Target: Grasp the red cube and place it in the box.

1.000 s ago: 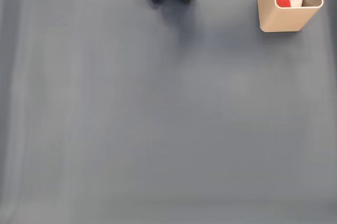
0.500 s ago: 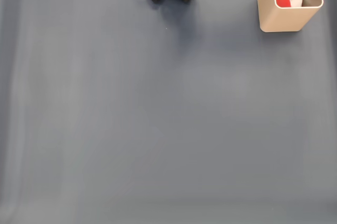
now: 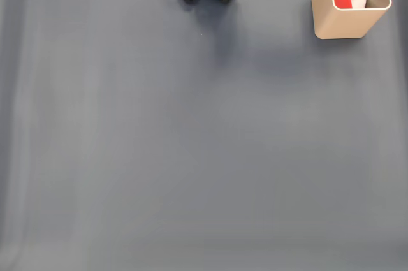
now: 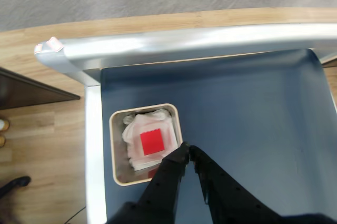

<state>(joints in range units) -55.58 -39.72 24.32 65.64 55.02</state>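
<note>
Inside box (image 4: 117,174), red cube (image 4: 151,142); tool (image 4: 186,148) overhangs rim.

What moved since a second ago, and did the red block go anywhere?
In the fixed view, the dark arm part above the box slid left and now covers more of its opening. The red cube stayed inside the box on the white padding. In the wrist view the end effector is shut, holding nothing, beside the box rim.

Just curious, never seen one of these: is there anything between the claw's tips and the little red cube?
In the wrist view, the box's thin rim and some white crumpled padding separate the shut gripper from the red cube.
</note>
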